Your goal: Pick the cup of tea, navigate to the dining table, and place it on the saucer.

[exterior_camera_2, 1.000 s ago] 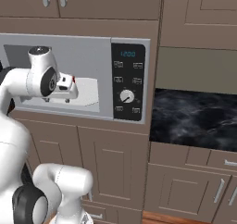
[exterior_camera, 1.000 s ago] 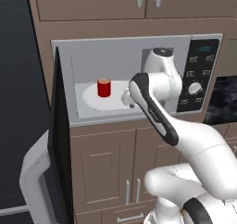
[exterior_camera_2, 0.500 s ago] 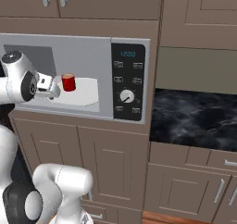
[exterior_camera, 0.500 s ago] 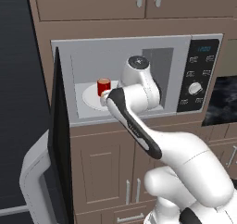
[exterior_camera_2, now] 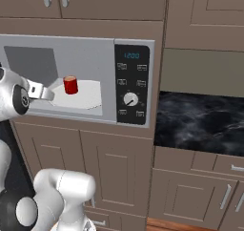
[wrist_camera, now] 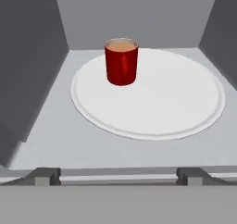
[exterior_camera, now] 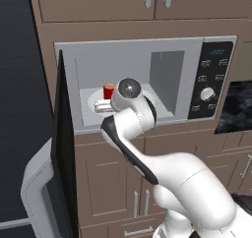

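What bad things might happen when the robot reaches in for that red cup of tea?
1. The cup of tea is nearly full, so a bump from the open tool might spill it on the white plate.
2. The cup stands off-centre at the back of the plate, so the tool must go deep into the microwave and may brush its walls.
3. The open door stands close beside the arm.

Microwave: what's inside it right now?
Inside the microwave, a large white round plate lies on the floor, with the cup of tea upright on its far left part. The open gripper sits inside the opening. The plate under the cup is bare.
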